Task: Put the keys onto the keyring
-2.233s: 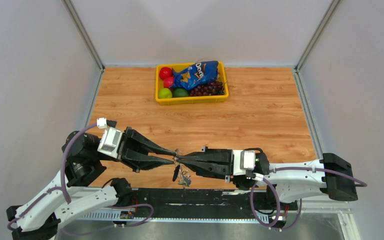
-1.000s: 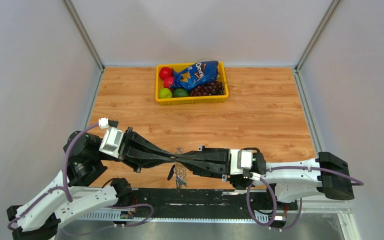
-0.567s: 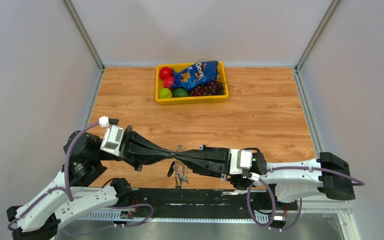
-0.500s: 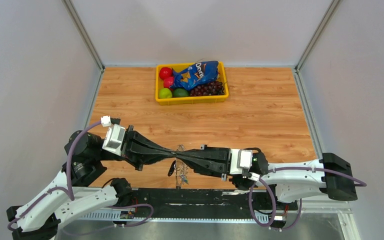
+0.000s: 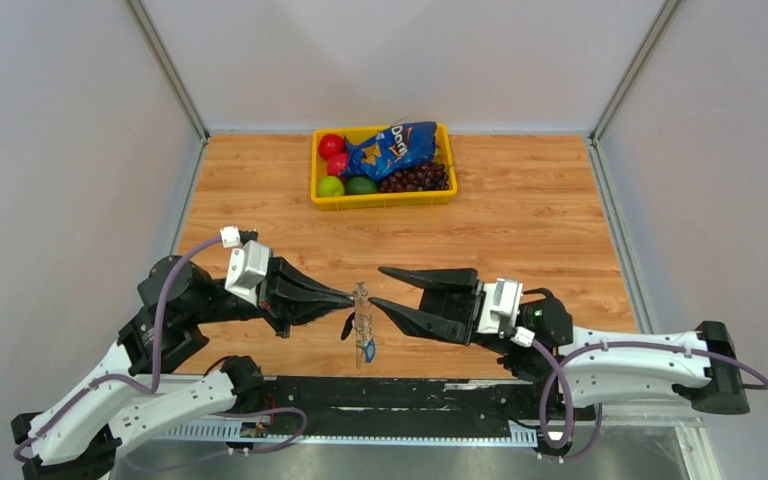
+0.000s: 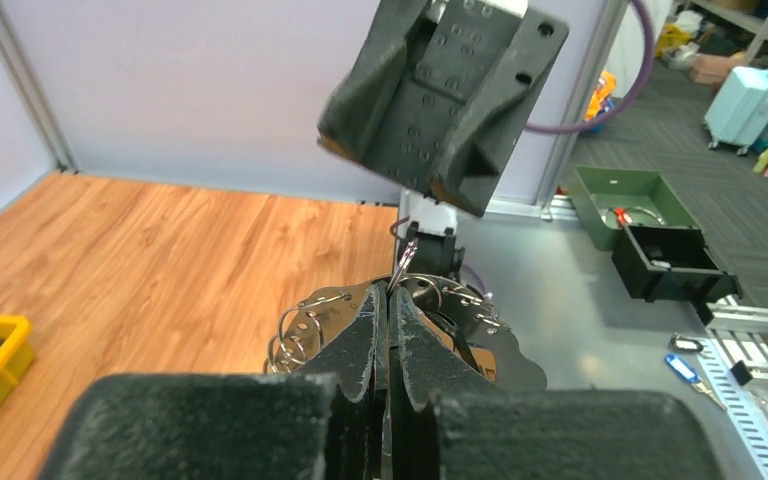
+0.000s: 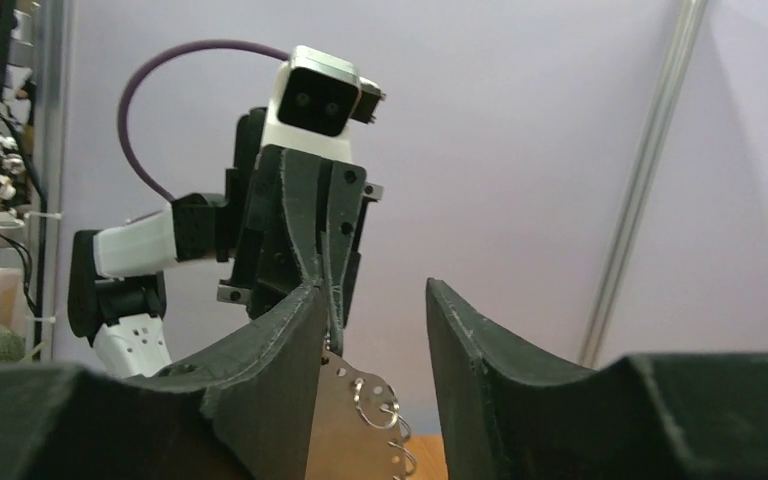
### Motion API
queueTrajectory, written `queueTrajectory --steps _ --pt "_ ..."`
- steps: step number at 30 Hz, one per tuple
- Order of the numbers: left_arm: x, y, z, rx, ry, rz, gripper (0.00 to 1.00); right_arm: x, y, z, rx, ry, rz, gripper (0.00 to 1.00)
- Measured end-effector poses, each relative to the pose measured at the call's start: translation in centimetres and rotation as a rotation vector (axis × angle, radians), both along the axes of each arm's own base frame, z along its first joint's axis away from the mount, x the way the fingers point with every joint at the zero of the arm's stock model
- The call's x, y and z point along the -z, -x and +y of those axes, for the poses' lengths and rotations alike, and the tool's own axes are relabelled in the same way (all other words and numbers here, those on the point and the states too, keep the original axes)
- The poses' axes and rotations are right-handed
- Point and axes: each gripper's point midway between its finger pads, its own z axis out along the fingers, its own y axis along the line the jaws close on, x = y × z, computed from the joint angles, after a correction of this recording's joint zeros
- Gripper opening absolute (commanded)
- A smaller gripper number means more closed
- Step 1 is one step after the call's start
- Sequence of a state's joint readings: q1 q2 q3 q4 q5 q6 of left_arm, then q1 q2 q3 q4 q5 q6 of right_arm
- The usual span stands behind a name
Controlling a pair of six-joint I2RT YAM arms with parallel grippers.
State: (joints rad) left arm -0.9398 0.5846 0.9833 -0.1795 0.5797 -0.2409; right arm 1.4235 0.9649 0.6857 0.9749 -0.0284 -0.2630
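A moment ago both arms pinched the keyring tip to tip at the lower centre of the top view. Now the right fingers [image 5: 430,276] have let go, spread wide and drawn back to the right, leaving a gap. The left fingers [image 5: 315,293] alone are clamped on the keyring [image 5: 361,305], which hangs below their tips, clear of the counter [image 5: 520,230]. The keys [image 5: 348,327] dangle with it, one with a dark head, and a small blue piece hangs lowest. The left wrist view shows the closed tips biting a silvery plate with several wire loops. Whether every key is threaded is too small to tell. The release suggests that one threading or hand-over step is done, and the ring now depends wholly on the left grip. The only writing sits far off at the upper centre. There a blue bag [image 5: 395,148] in a yellow tray [image 5: 380,199] shows a logo that reads partly as "Dori", likely Doritos.
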Motion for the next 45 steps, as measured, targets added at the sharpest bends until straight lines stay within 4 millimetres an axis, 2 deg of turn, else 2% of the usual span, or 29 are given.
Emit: queueTrajectory --steps 3,8,11,15,18,22,27,33,39,45 --pt "0.4 -0.6 0.2 -0.039 -0.043 0.012 0.0 -0.2 -1.0 -0.8 0.053 0.073 0.049 0.53" --pt "1.3 -1.7 0.3 -0.096 -0.132 0.034 0.0 -2.0 -3.0 -1.4 0.15 0.239 0.134 0.55" --pt "2.4 -2.7 0.1 -0.132 -0.218 0.066 0.0 -1.3 -3.6 -1.9 0.186 0.358 0.178 0.55" --pt "4.3 -3.7 -0.3 -0.157 -0.342 0.107 0.0 1.3 -4.0 -1.9 0.209 0.541 0.244 0.55" --pt "5.8 -4.1 -0.4 -0.163 -0.427 0.134 0.0 4.2 -3.7 -1.5 0.201 0.688 0.273 0.53" --pt "7.8 -4.4 -0.3 -0.165 -0.522 0.167 0.0 8.9 -2.7 -1.0 0.154 0.897 0.302 0.52" --pt "10.1 -4.2 -0.1 -0.148 -0.621 0.213 0.0 12.6 -1.3 -1.0 0.088 1.069 0.32 0.5" --pt "11.9 -3.4 -0.3 -0.094 -0.699 0.27 0.0 13.8 -0.4 -0.9 0.04 1.135 0.316 0.45" --pt "11.8 -2.2 -0.2 -0.035 -0.696 0.284 0.0 14.6 0.1 -0.1 0.0 1.172 0.305 0.39" --pt "11.8 -1.4 0.0 -0.001 -0.687 0.285 0.0 15.3 -0.8 0.6 0.002 1.192 0.306 0.35"
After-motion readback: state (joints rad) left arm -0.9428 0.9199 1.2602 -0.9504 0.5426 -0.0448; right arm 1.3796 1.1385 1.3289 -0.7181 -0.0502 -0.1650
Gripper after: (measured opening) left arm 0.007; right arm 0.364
